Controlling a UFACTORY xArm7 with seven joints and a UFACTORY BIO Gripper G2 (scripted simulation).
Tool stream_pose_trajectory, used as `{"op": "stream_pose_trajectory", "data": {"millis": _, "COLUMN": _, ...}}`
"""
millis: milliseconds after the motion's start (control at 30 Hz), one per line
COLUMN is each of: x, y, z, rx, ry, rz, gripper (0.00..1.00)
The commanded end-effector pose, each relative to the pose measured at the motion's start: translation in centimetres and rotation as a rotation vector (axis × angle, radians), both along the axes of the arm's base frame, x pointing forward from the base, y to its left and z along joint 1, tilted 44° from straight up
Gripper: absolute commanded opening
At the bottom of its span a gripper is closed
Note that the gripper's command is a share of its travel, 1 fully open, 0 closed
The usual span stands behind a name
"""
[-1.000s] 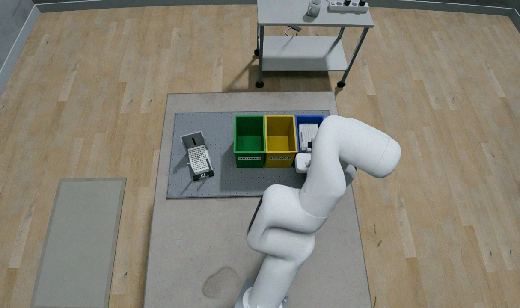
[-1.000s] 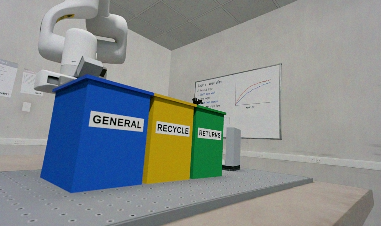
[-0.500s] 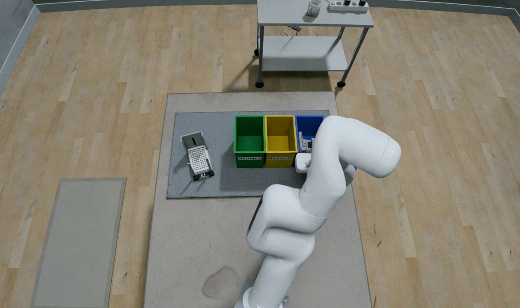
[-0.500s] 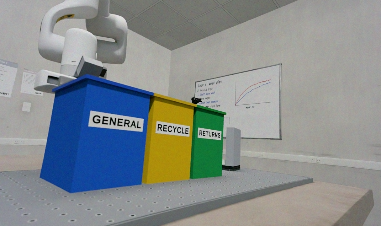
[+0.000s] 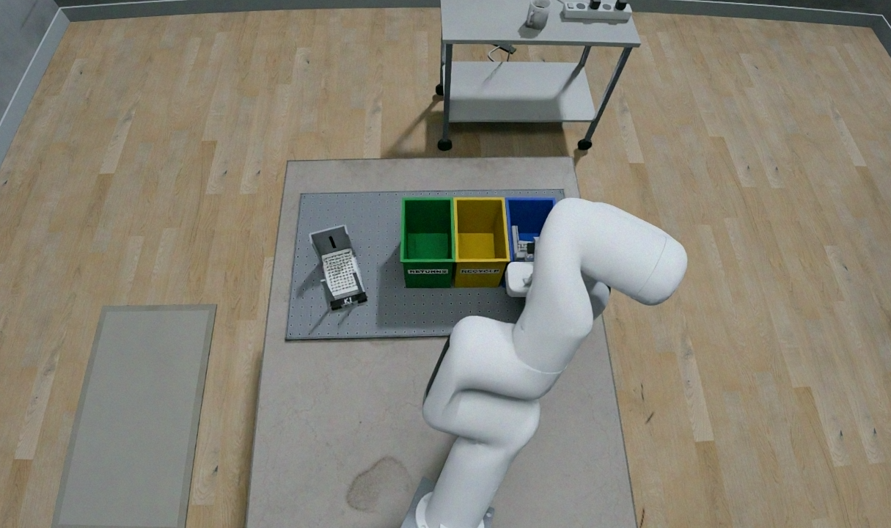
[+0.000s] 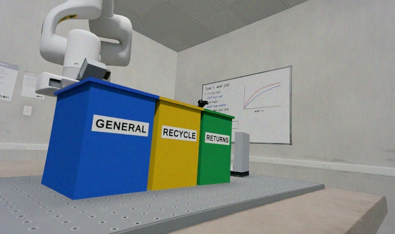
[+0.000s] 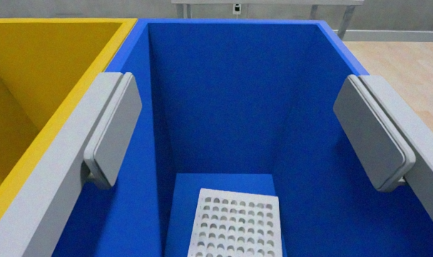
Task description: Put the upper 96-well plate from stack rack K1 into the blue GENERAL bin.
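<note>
Upper plate (image 7: 237,228) was down inside the blue bin (image 5: 530,201) (image 6: 114,162) (image 7: 223,89), with its holed face visible and its near end cut off by the wrist view's lower edge. Whether it had settled flat on the bottom could not be told. Above it, the gripper (image 5: 533,231) (image 6: 60,81) (image 7: 241,130) had its fingers apart and released, with nothing between their pads.

Beside the blue bin stood the yellow bin (image 5: 479,262) (image 6: 175,162) (image 7: 59,53), then the green bin (image 5: 426,259) (image 6: 214,162), both with bare bottoms in the top view. All three were upright. Well apart from them, the rack (image 5: 333,239) (image 6: 241,151) held the lower plate (image 5: 340,272).

The plates were white with rows of small round holes. The bins were boxy, with smooth, flat-coloured walls and squared rims, on a grey board (image 5: 382,314) (image 6: 120,209) dotted with holes. The finger pads were flat and grey, with rounded edges.

The exterior view showed the word GENERAL on the blue bin but not its contents; the wrist view showed the plate inside. From the top, the arm (image 5: 553,295) (image 6: 80,49) covered part of that bin.
</note>
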State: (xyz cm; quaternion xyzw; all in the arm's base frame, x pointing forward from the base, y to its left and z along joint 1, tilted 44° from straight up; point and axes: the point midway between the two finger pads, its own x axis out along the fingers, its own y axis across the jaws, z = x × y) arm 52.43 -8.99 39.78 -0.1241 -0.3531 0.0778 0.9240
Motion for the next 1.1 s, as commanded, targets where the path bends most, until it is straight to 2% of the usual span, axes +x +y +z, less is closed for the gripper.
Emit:
{"op": "stream_pose_trajectory", "data": {"millis": 0, "x": -0.2, "y": 0.0, "z": 0.3, "rx": 0.000, "ry": -0.002, "rz": 0.000, "gripper": 0.18}}
{"op": "stream_pose_trajectory", "data": {"millis": 667, "x": -2.2, "y": 0.6, "z": 2.5, "rx": 0.000, "ry": -0.002, "rz": 0.000, "gripper": 0.18}}
{"op": "stream_pose_trajectory", "data": {"millis": 1067, "x": -2.5, "y": 1.0, "z": 2.3, "rx": -0.012, "ry": 0.001, "rz": 0.013, "gripper": 0.18}}
